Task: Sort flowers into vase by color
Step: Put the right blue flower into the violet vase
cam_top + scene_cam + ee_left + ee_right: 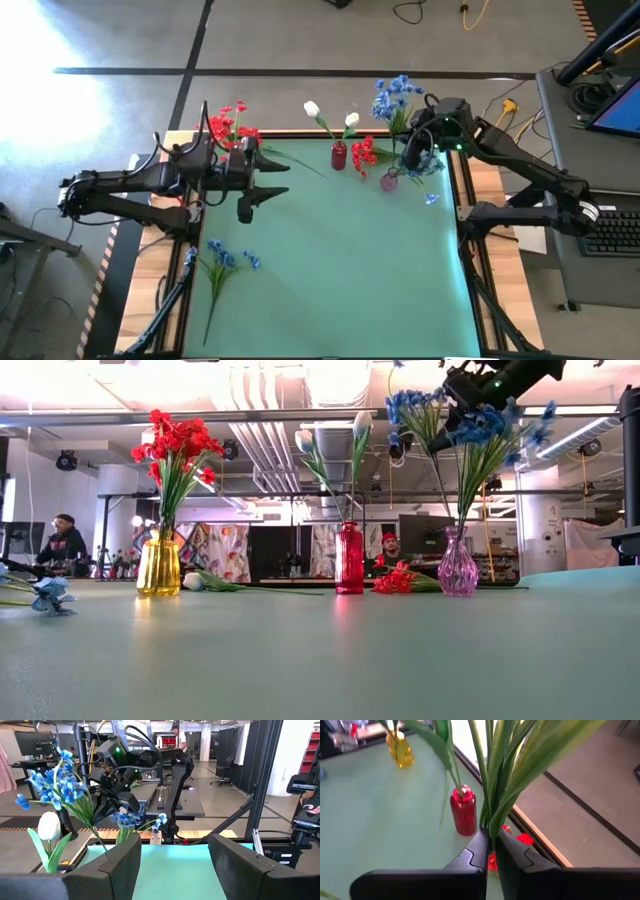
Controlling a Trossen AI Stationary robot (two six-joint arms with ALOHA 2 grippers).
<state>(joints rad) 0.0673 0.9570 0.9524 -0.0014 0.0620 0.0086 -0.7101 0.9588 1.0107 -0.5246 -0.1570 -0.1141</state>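
The right gripper was clamped on a blue flower stem above the purple vase. The left gripper was apart, well away from that vase. No writing was readable.

overhead looks straight down, low looks level across; both share the red vase.

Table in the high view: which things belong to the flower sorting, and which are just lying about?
Job: yellow vase, red vase, pink vase, loose blue flowers, loose red flower, blue spray in right pincer.

Lying about: keyboard, floor cables.
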